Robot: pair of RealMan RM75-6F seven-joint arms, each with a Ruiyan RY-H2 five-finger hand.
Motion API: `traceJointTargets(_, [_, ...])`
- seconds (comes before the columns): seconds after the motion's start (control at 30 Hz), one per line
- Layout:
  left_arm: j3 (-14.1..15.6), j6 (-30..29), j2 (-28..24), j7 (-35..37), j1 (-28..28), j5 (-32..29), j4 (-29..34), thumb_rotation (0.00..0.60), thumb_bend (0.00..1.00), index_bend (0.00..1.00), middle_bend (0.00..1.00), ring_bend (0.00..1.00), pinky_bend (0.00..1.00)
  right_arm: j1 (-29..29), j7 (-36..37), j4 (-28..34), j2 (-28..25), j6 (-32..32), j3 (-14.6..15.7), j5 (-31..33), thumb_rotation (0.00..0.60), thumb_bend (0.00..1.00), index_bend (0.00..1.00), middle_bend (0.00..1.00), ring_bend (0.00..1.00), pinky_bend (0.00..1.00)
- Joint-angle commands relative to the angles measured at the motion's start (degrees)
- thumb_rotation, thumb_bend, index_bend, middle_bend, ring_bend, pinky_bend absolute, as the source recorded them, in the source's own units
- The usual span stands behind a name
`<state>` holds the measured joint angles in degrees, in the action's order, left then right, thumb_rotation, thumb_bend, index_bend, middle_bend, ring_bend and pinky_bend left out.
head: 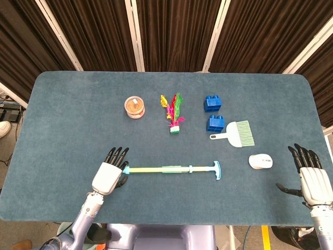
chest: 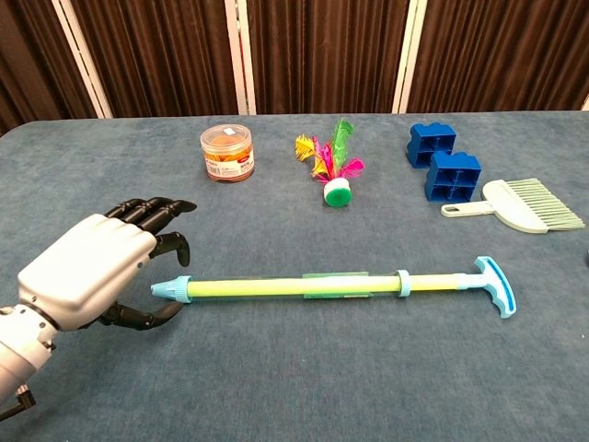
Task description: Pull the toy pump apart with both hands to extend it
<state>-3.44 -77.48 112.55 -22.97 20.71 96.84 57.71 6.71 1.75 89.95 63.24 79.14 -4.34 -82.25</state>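
left hand (chest: pixel 87 272) – fingers spread, at toy pump (chest: pixel 331 284) tip (holding nothing) | right hand (head: pixel 315 180) – spread, empty, table edge

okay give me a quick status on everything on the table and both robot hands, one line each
toy pump: lying flat, not gripped
left robot hand: open, at the pump's nozzle end
right robot hand: open, holding nothing, at the table's right edge
orange jar: upright, lid on
feather shuttlecock: lying tilted
blue blocks: two, one behind the other
small brush: lying flat
white mouse: untouched
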Motion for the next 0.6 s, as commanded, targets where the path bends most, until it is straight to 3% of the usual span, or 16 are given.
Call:
traceJointTargets(0.03, [-0.20, 1.04, 1.18, 0.29, 1.08, -0.58, -1.85, 0.600, 0.28, 0.41, 0.04, 0.05, 0.12, 0.08, -0.25, -0.17, 0.11, -0.22, -0.02, 0.24, 0.600, 0.08, 0.00, 0.00, 0.00, 0.00])
traceJointTargets(0.6, [-1.42, 3.76, 5.15, 0.11, 4.44, -3.53, -6.33, 0.600, 0.41, 0.52, 0.05, 0.05, 0.12, 1.14, -2.29, -1.86, 1.75, -2.58, -0.40, 2.47, 0.600, 0.10, 0.00, 0.00, 0.00, 0.00])
